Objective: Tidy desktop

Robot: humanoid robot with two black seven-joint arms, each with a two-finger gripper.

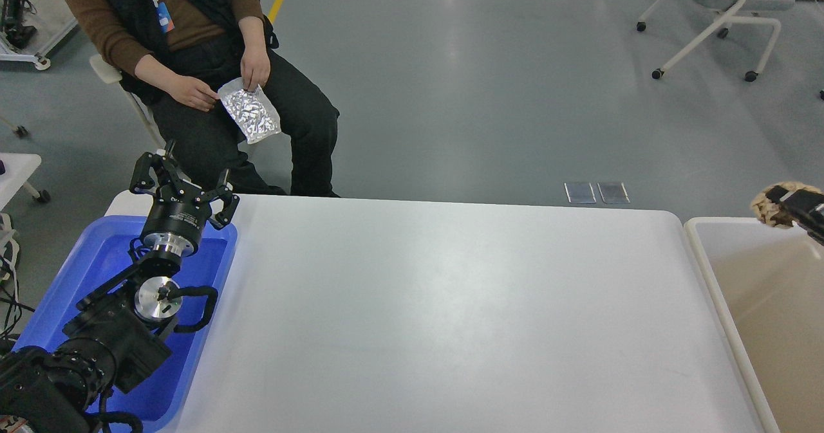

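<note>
The white desktop (450,317) fills the middle of the head view and is bare. My right gripper (776,202) is at the far right, shut on a crumpled brown paper ball (766,206), held in the air above the far edge of the beige bin (753,317). My left gripper (183,182) is open and empty, raised above the far end of the blue tray (96,259) at the left.
A seated person (212,66) beyond the table's far left corner holds a silver foil pouch (251,111). A wheeled chair (714,21) stands on the floor far right. A small white table (16,169) is at the left edge.
</note>
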